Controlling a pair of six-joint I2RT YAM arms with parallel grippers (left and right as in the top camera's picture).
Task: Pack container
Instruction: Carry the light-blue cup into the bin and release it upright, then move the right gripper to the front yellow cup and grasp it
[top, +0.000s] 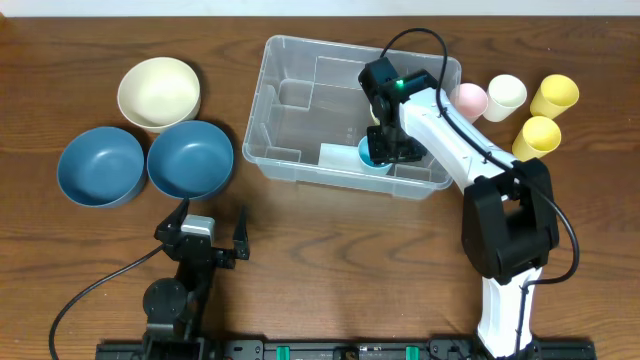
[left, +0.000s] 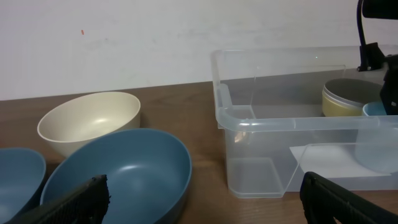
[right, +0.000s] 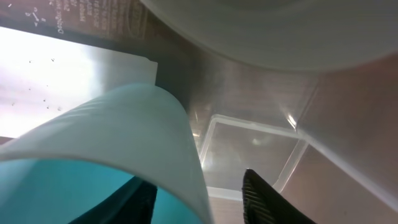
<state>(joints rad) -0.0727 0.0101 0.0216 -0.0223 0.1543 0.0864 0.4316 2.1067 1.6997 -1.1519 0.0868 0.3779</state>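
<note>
The clear plastic container (top: 262, 100) stands at the table's middle back; it also shows in the left wrist view (left: 249, 118). A light blue cup (top: 372, 156) stands inside it by the front wall, and a yellowish round bowl (left: 348, 99) sits behind that. My right gripper (top: 385, 150) is down inside the container. In the right wrist view its jaws (right: 199, 193) straddle the blue cup's wall (right: 124, 118), one finger inside and one outside, with a gap at the outer finger. My left gripper (top: 205, 228) is wide open and empty (left: 202, 199) near the front edge.
A cream bowl (top: 158, 92) and two blue bowls (top: 100, 166) (top: 190, 158) sit left of the container. A pink cup (top: 470, 99), a white cup (top: 506, 96) and two yellow cups (top: 554, 95) (top: 540, 136) stand to its right.
</note>
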